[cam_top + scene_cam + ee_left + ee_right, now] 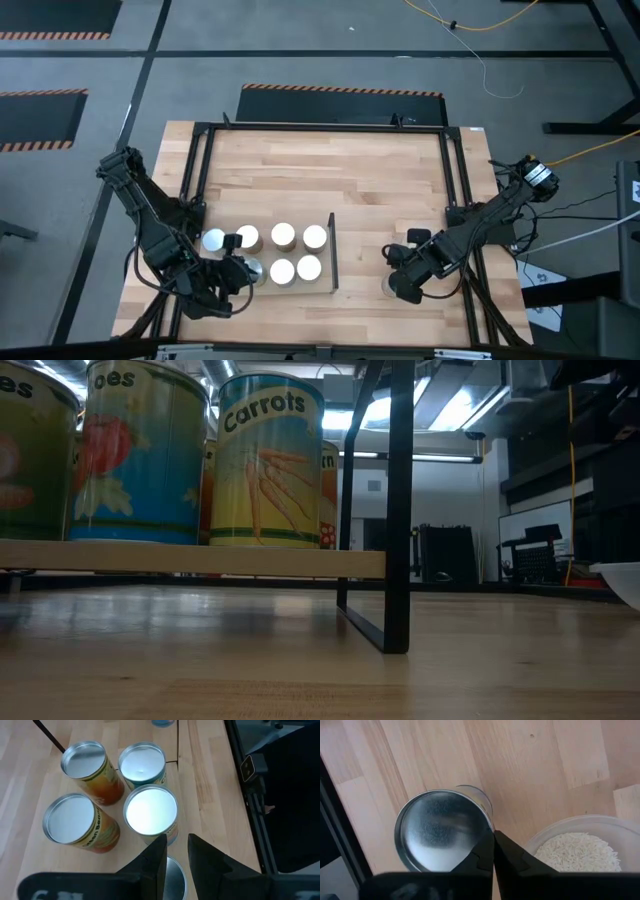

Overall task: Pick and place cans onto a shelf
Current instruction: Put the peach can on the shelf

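Several cans (283,236) stand upright in two rows on the pale shelf board (190,559), left of its black upright frame (333,251). The low view shows their labelled sides (268,460). My left gripper (240,271) hovers at the near left of the rows, its fingers (177,851) a narrow gap apart above a silvery can top (175,875). My right gripper (398,286) is shut, its tips (494,836) at the rim of a lone silver-topped can (442,827) that stands on the table. My left gripper points down over the can top (176,870) nearest the table's near edge; I cannot tell whether its fingers touch it. My right gripper's shut tips point down at the can's rim (489,822) on the side toward the dish; I cannot tell whether they touch it.
A pale dish of white rice (580,851) sits right beside the lone can, and its edge shows in the low view (620,582). A black frame (452,170) runs round the tabletop. Bare wood lies between the shelf frame and the right gripper.
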You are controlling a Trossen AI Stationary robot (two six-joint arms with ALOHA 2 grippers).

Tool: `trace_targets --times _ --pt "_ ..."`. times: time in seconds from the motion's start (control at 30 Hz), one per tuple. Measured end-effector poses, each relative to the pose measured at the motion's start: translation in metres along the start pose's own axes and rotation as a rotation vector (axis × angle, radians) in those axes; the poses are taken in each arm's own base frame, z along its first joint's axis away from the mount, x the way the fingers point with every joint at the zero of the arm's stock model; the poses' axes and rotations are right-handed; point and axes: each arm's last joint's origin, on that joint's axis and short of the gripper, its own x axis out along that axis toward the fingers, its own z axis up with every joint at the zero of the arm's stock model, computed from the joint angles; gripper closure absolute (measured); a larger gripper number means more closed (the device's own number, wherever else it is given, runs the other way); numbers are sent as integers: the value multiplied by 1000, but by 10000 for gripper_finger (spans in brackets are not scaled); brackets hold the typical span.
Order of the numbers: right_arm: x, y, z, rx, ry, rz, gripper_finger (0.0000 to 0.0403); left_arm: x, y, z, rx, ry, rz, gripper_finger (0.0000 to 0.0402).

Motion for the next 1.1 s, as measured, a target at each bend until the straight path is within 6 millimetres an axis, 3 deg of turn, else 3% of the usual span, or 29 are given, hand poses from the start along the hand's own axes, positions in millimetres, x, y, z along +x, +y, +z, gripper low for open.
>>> trace_targets --times 0.27,0.6,0.87,1.1 --pt "0 -2 4 -38 -12 -8 399 0 1 0 0 -15 19 330" --pt "-7 -18 36 -68 -52 -9 401 0 1 1 0 -30 37 330" --pt "-20 -47 75 -104 -112 -19 402 0 1 1 0 -35 44 330" --pt "-28 -92 108 -137 -154 -66 402 0 1 1 0 -35 44 330"
